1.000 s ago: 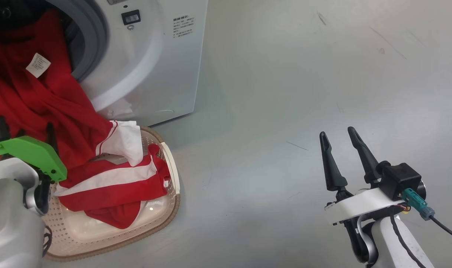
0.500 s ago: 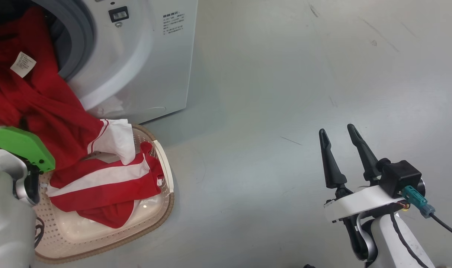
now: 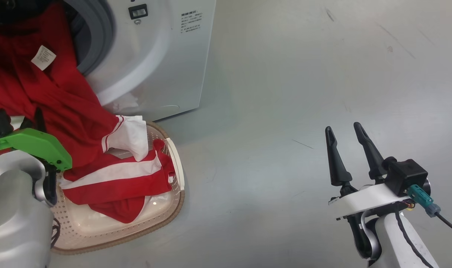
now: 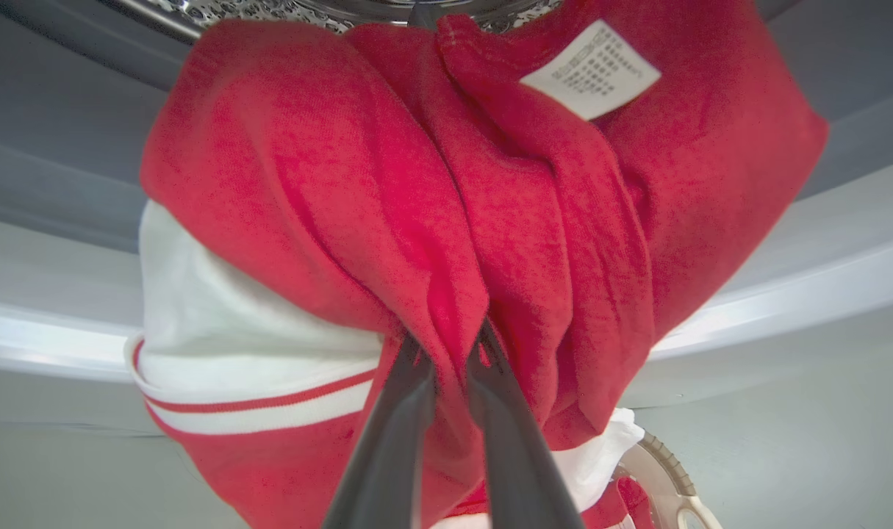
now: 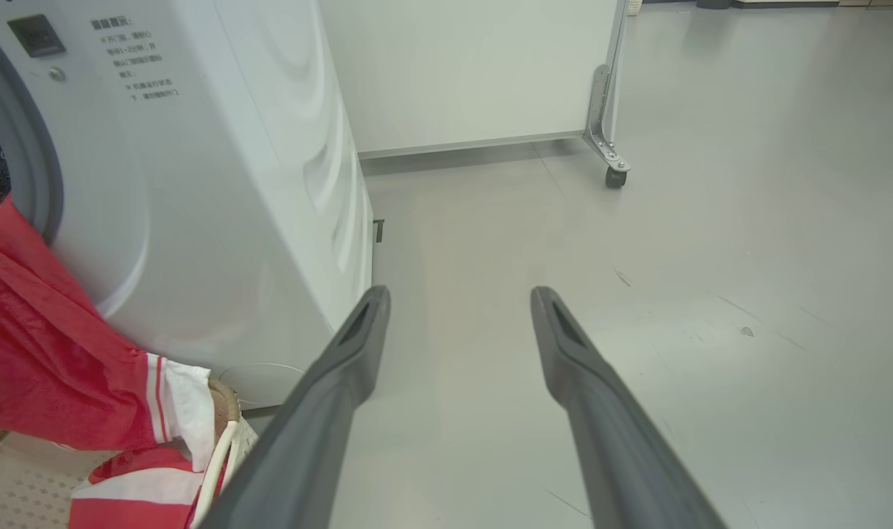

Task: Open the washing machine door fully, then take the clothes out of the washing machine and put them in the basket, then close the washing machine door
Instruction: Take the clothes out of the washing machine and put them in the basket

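Washing machine (image 3: 166, 67): one, white and front-loading, standing on the grey floor (image 3: 285, 93) at the upper left of the head view. Its round opening with the grey rubber gasket (image 3: 103, 37) is uncovered.

Clothes (image 3: 69, 111): I cannot count the separate pieces; they look like one long mass of bright red fabric with white stripes and white trim. This mass hangs out of the drum opening and goes down over the front of the machine, and its lower end lies inside the basket (image 3: 173, 208). One white care label (image 3: 43, 57) is on the upper part.

The basket is one, of cream plastic with small holes and a brown rim, on the floor just in front of the machine.

Grippers: two. The left gripper (image 4: 446, 338) has its two dark fingers almost together, and a fold of the red fabric is pinched between them, just below the drum opening. The right gripper (image 3: 342, 126) is wide open, holds nothing, and hangs above the floor, well apart from the basket.
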